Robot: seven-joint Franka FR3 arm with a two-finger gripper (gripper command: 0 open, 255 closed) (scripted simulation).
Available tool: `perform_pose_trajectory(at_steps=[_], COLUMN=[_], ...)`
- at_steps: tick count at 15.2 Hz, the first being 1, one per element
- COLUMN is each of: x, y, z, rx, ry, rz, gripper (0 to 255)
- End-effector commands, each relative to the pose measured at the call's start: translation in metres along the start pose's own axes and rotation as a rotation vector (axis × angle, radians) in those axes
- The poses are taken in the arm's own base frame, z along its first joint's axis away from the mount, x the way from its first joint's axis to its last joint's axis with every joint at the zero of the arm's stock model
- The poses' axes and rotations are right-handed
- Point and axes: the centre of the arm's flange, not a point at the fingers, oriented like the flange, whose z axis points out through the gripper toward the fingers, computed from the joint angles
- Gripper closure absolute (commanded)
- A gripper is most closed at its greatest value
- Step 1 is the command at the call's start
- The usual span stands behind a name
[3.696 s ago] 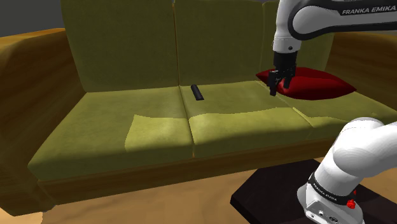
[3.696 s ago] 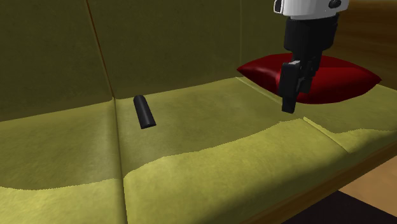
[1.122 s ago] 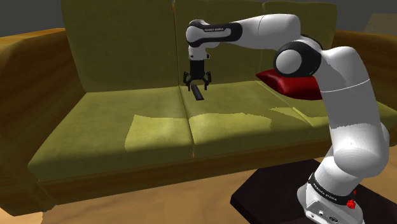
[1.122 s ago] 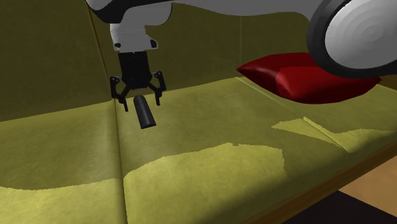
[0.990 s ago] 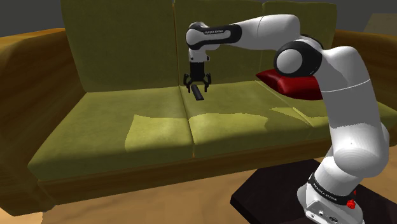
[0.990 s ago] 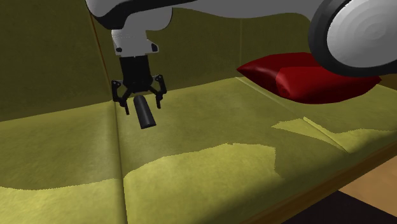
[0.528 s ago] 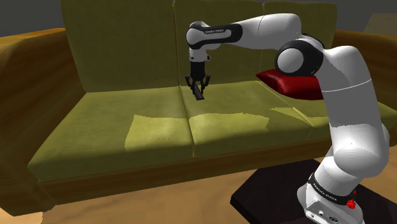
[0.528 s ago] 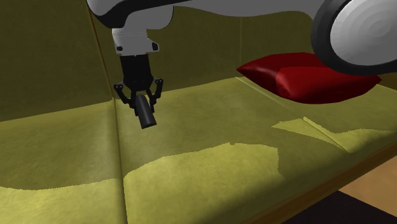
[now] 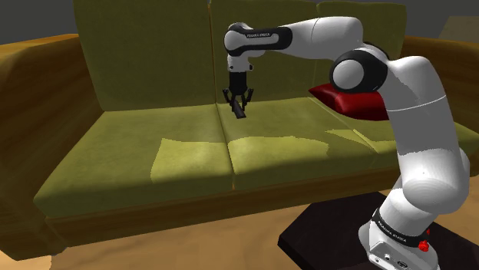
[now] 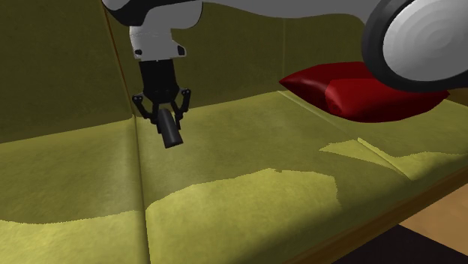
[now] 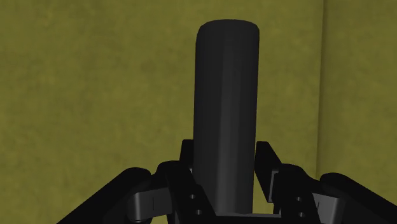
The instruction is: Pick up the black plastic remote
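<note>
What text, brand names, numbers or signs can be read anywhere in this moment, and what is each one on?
"FRANKA EMIKA": white letters on the dark band of the arm's forearm, shoulder view.
"FRANKA EMIKA": small white letters on the dark ring at the arm's base, barely legible.
No markings show on the remote, the red cushion or the sofa.

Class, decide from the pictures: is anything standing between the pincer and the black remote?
Nothing visible does. The pincer clasps the remote directly, with one finger pressed on each side.
</note>
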Motion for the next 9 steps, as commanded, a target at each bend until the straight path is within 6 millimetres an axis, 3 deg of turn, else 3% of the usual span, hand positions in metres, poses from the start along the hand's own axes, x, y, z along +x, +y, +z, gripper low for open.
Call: perform_pose_trajectory(at_steps=[1, 9], x=[-0.003, -0.013], y=[0.000, -0.001], z=[-0.010, -0.051], rx=[0.000, 0.000], ry=[0.000, 0.000], rz=[0.000, 0.000], gripper=[255, 255])
